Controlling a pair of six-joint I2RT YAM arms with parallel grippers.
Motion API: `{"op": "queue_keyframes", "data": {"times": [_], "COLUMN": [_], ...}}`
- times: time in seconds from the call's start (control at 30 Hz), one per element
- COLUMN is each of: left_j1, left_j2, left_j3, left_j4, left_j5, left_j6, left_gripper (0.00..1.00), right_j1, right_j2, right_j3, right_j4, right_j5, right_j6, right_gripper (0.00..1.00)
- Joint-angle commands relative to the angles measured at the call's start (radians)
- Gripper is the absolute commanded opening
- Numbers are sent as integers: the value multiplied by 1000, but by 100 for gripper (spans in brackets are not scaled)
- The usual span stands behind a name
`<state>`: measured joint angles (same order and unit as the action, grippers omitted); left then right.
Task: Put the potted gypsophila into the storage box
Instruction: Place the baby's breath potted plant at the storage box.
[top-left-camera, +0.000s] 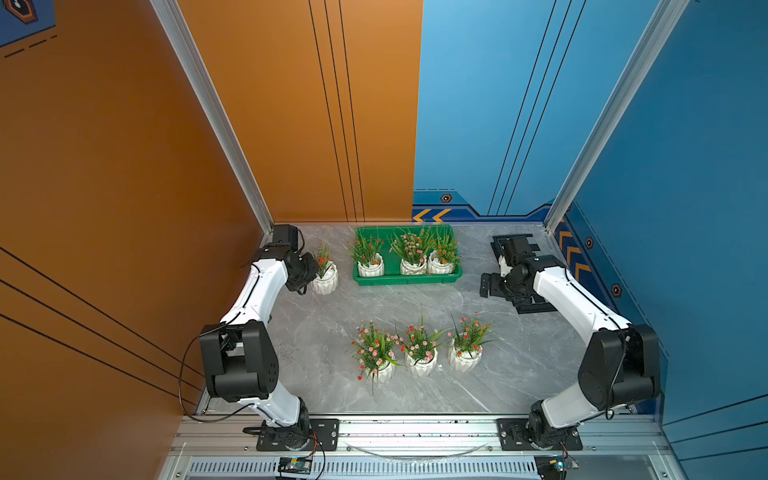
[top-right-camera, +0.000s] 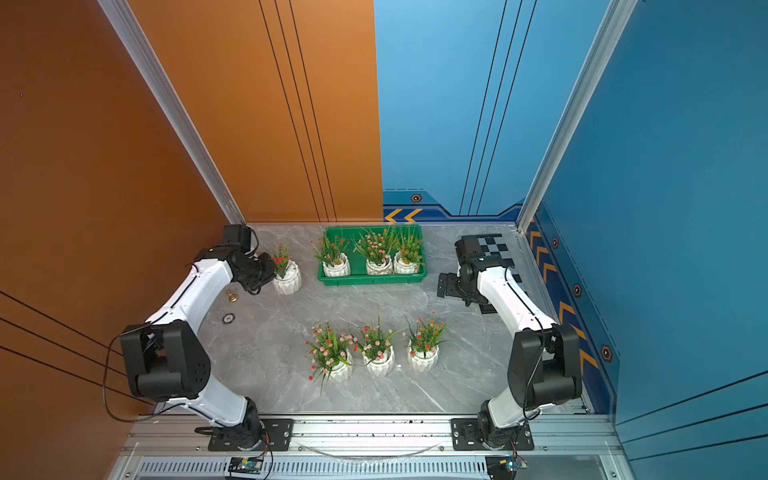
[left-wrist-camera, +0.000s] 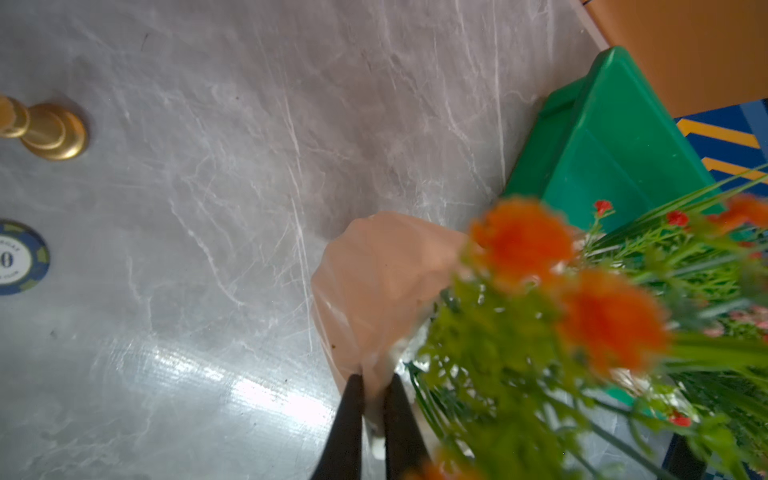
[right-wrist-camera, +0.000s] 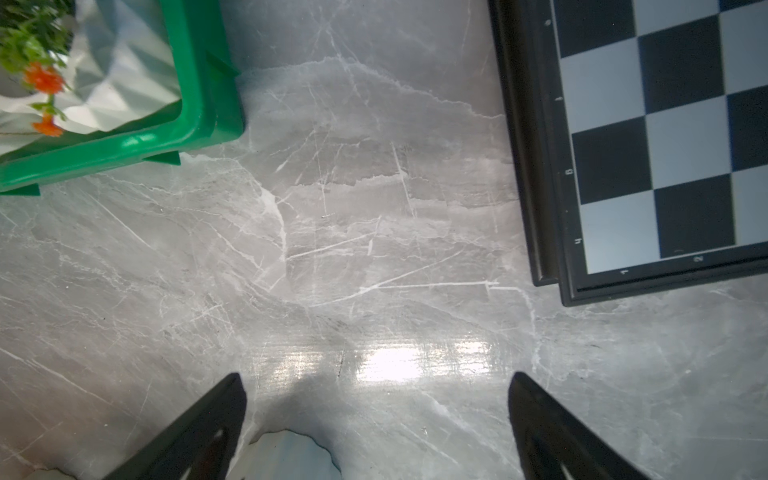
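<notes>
Left gripper (left-wrist-camera: 374, 380) pinches a pot (left-wrist-camera: 382, 270) beside the storage box (left-wrist-camera: 615, 137), right gripper (right-wrist-camera: 376, 378) gapes over marble surface (right-wrist-camera: 332, 249); brass piece (top-right-camera: 231, 296) shows in a top view.

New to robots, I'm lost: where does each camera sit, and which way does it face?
Top views: high at the front, looking down on table, storage box, left arm, right arm.
Left wrist: on that arm, looking past the left end effector, shut on a gypsophila pot.
Right wrist: on that arm, looking past the open right end effector at table and chequered board.
Shared: the storage box.
</notes>
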<state>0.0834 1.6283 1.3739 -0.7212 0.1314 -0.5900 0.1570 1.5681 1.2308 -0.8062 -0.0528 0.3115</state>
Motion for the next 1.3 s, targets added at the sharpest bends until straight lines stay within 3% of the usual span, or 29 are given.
{"op": "queue_keyframes", "data": {"times": [0.0, 0.47, 0.87, 1.27], "left_j1": [7, -17, -88, -174], "left_j2": [34, 248, 435, 577], "left_j3": [90, 397, 685, 853], "left_j4": [42, 41, 15, 14], "left_j5": [46, 81, 115, 128], "left_j6": [21, 9, -33, -88], "left_gripper": [0, 0, 0, 0], "right_j1": [-1, -8, -31, -68], "right_j2": [26, 112, 159, 168], "right_j3": [26, 92, 124, 127], "right_j4": [7, 7, 8, 9], "right_j5": [-15, -20, -23, -39], "right_j6": [-12, -12, -16, -33], "right_gripper": [99, 100, 100, 100]}}
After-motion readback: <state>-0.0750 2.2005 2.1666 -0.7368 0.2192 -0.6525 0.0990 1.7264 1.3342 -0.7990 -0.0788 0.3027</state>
